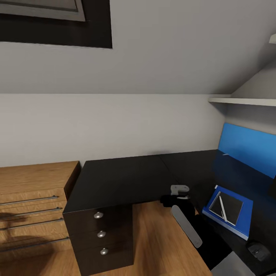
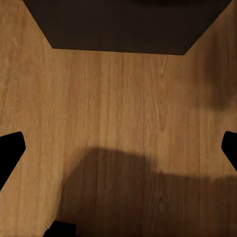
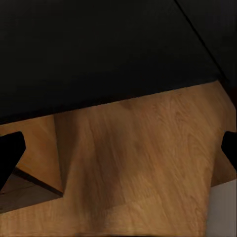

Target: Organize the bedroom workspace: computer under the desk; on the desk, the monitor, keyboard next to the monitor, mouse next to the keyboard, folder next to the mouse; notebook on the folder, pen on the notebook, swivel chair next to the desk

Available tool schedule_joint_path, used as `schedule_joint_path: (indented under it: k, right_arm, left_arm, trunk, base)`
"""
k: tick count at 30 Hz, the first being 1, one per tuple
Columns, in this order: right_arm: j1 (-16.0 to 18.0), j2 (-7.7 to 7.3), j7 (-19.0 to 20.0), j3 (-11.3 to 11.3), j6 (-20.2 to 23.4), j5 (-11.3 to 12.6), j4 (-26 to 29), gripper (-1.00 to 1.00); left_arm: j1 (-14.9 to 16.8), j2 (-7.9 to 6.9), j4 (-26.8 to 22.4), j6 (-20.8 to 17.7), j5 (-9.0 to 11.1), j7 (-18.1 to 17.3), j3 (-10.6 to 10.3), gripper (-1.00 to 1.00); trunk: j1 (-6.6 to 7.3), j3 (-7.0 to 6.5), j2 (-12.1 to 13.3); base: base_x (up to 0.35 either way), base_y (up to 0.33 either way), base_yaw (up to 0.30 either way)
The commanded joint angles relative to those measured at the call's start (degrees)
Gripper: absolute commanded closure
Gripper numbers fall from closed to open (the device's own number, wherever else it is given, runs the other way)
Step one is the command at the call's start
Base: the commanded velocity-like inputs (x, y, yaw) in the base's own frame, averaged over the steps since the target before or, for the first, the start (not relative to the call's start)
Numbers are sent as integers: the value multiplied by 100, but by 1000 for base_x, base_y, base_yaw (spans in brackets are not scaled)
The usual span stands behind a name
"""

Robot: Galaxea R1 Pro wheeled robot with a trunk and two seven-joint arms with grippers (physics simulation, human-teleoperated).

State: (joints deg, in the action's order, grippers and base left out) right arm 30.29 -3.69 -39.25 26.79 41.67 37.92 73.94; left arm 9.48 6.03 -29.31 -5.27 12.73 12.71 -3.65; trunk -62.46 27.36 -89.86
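No brand, label or writing can be read on anything here.

The grey wall (image 1: pixel 115 122) is smooth and matte, sloping inward above a flat lower band, with a dark-framed skylight (image 1: pixel 53 23) set into the slope. Below it spreads the desk (image 1: pixel 122 180), an L-shaped piece with a glossy black top; at its near left corner stands a dark unit of three drawers (image 1: pixel 100 239), each with a round silver knob. Beside the desk on the left stands a light wooden dresser (image 1: pixel 32 207) with long metal bar handles. The floor (image 1: pixel 153 245) is warm, grained wood planking.

At the right end of the desk lies the folder (image 1: pixel 245 220), a flat bright blue rectangle. On it rests the notebook (image 1: pixel 229 207), thin with a dark cover, and the pen (image 1: pixel 223 209), a slim white stick, lies slantwise across the notebook. Near the folder sits the mouse (image 1: pixel 259 251), small, black and rounded.

The left gripper (image 2: pixel 118 148) hangs over bare floor with its dark fingertips spread wide, nothing between them. The right gripper (image 3: pixel 118 153) is likewise spread and empty, over the floor by the desk's black edge.
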Motion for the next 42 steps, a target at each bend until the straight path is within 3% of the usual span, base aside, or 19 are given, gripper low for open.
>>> schedule_joint_path:
  k: [1,4,13,18,25,30,37,40,41,42]
  right_arm:
    - [5,12,-58,62,10,47,10,-100]
    - [-3,113,-43,208,8,62,21,-100]
    - [-5,182,-37,247,5,73,24,-100]
    - [-14,185,-35,267,-90,60,-17,-100]
    - [-14,183,-46,666,-534,46,-150,-100]
    - [-14,183,-62,936,-862,36,-221,-100]
    - [-25,175,-47,989,-982,53,-353,-100]
    - [-251,181,-15,1044,-1743,48,-1115,-100]
    - [-460,148,-57,1448,-2814,53,-1576,-100]
    - [-494,145,-61,1466,-2854,52,-1588,-100]
  left_arm:
    - [1,-5,-13,-27,54,48,-37,-100]
    - [1,-5,-13,-27,54,48,-26,-100]
    - [1,-12,-13,-27,61,48,-14,-100]
    - [1,-22,-5,-26,63,48,-5,-100]
    - [1,-17,61,6,63,49,-10,-100]
    - [1,-16,277,475,57,72,-33,-100]
    - [1,-17,330,693,60,93,-39,-100]
    - [1,-24,335,722,56,99,-33,-100]
    - [1,-30,330,736,54,94,-31,-100]
    - [1,-31,328,737,54,94,-31,-100]
  trunk:
    - [0,7,-4]
    - [0,7,-4]
    - [0,7,-4]
    - [0,7,-4]
    - [0,7,-4]
    - [0,17,-4]
    - [0,34,-4]
    - [0,34,-4]
    - [0,34,-4]
    - [0,34,-4]
  base:
    - [0,0,3]
    - [0,0,1]
    - [0,0,14]
    - [-97,80,263]
    - [-239,200,272]
    - [-259,214,267]
    - [-261,120,142]
    - [-122,15,18]
    - [-9,1,1]
    - [-8,1,1]
